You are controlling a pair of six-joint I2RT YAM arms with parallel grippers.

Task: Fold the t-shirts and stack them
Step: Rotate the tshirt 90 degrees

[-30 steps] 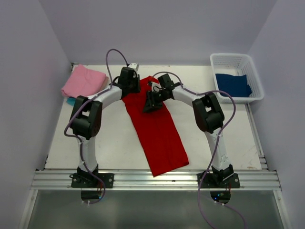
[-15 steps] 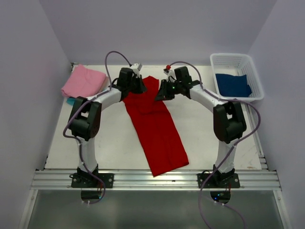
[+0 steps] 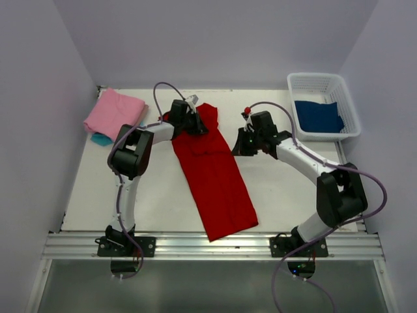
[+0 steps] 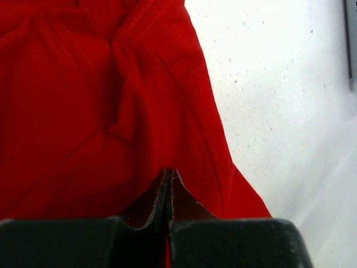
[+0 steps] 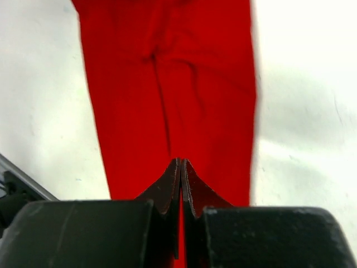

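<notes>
**Showing both pincers pressed together at the far half of the red t-shirt**

Bright red cloth t-shirt (image 3: 218, 182), folded into a long narrow strip, lies flat on the white table (image 3: 150, 189). It runs at a slant from the far middle down to the near edge, right of centre.

Left gripper (image 3: 197, 124) sits on the strip's far end with its fingers pressed tight together. In the left wrist view the tips (image 4: 169, 178) are down at the cloth (image 4: 83, 111) and creases run away from them. Cannot tell if any fabric is caught between them.

Right gripper (image 3: 238, 147) is just beside the strip's right edge, also pressed together. In the right wrist view the red strip (image 5: 167, 84) lies ahead of the tips (image 5: 181, 167). Contact unclear.

Folded pink cloth t-shirt (image 3: 114, 111) sits at the far left corner, with a turquoise cloth piece (image 3: 100, 138) peeking out at its near side. White plastic mesh basket (image 3: 315, 79) stands at the far right corner with a dark blue cloth t-shirt (image 3: 318, 116) inside.
</notes>
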